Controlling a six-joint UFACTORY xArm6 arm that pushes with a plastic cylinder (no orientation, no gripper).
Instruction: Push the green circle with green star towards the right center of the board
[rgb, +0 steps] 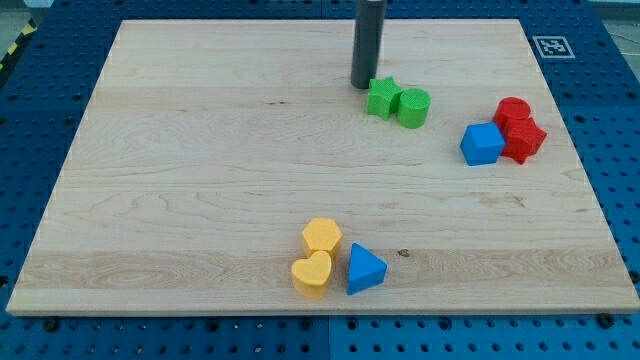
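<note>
The green star (382, 98) and the green circle (413, 107) sit side by side and touching, above the middle of the wooden board (200, 180), the star on the left. My tip (363, 84) stands on the board just to the upper left of the green star, touching or almost touching it. The dark rod rises from it out of the view's top.
A blue cube (482, 144) sits at the right, touching a red circle (513, 113) and a red star-like block (524, 139). Near the bottom are a yellow hexagon (322, 236), a yellow heart (312, 273) and a blue triangle (365, 268).
</note>
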